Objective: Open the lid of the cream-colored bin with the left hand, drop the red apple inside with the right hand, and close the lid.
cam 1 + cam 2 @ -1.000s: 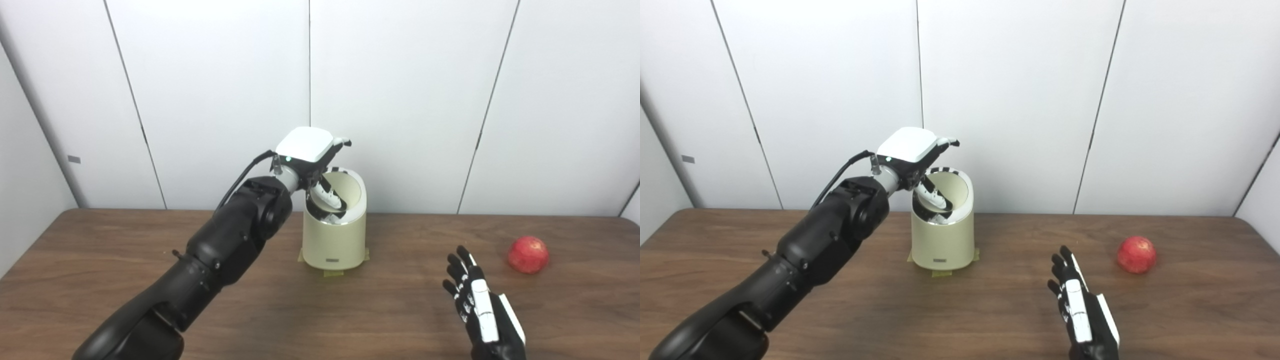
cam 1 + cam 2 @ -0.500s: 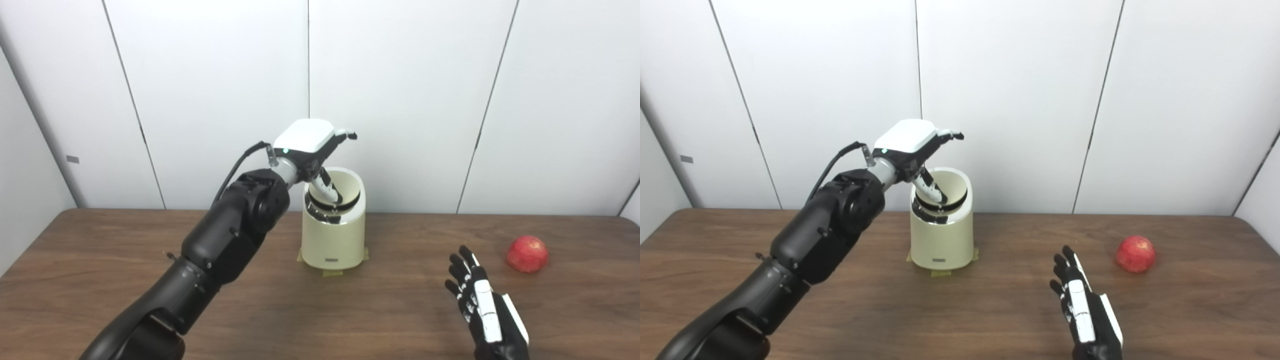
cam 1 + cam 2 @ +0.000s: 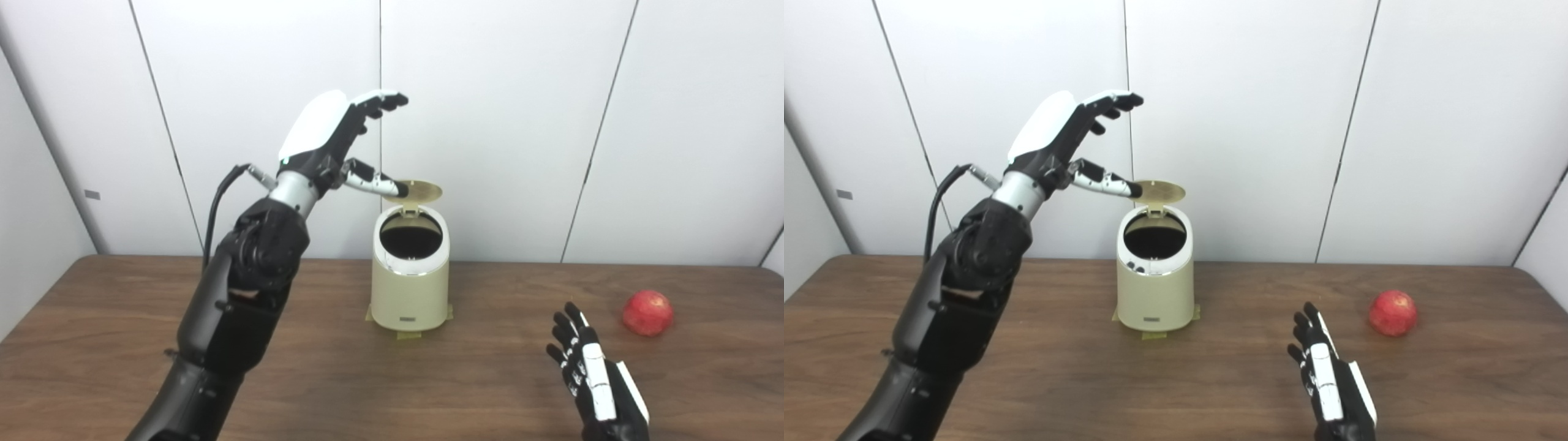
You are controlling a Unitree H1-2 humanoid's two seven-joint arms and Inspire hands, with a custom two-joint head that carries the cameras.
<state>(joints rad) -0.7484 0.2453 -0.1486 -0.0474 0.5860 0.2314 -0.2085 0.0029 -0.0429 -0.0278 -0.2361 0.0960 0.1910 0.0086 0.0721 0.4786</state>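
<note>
The cream-colored bin stands on the brown table at mid back. Its round lid is raised, seen nearly edge-on above the dark opening. My left hand is open, raised high to the left of the lid, with the thumb tip at the lid's left edge. The red apple lies on the table at the far right. My right hand is open and empty, low in view, to the left of the apple and nearer than it.
The bin sits on yellowish tape tabs. White wall panels stand right behind the table. The table's front edge is out of view.
The left hand came out of the bin's mouth and rose up to the left, fingers closing somewhat. The lid swung up to partly raised. The right hand and apple stayed put.
</note>
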